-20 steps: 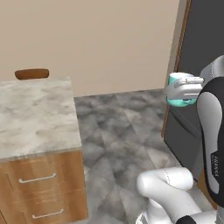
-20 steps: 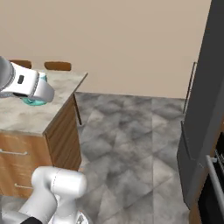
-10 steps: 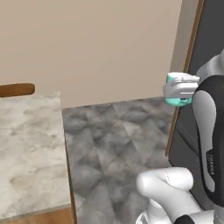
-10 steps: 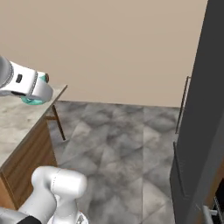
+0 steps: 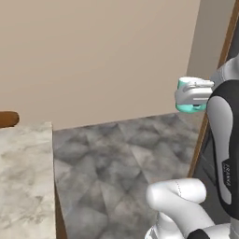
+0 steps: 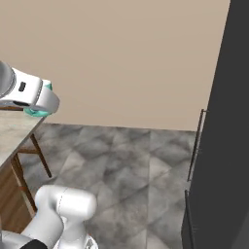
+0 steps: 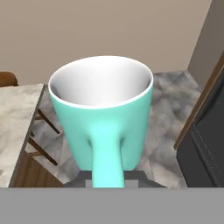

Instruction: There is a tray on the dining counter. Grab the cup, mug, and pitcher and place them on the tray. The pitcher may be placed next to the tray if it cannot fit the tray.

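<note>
A teal mug [image 7: 100, 116] with a white inside hangs in the air, upright, its handle [image 7: 106, 157] pointing toward the hand camera. My gripper [image 7: 107, 177] is shut on that handle. From the base I see the gripper [image 5: 192, 95] and the mug [image 5: 188, 108] high over the floor, to the right of the dining counter [image 5: 23, 177]. In the right base view the mug [image 6: 36, 113] sits behind the gripper [image 6: 41, 99], near the counter's corner [image 6: 12, 129]. The tray, the cup and the pitcher are out of view.
A wooden chair [image 5: 7, 119] stands behind the counter, and its legs [image 6: 34, 151] show beside the counter's end. Grey stone floor [image 5: 116, 154] lies between the counter and a tall dark appliance [image 6: 219, 146] on the right. A beige wall [image 5: 102, 56] closes the back.
Both base views have shifted with the base: the counter has slid toward the left edge and the dark appliance has grown in the right base view. The mug stays held in the gripper.
</note>
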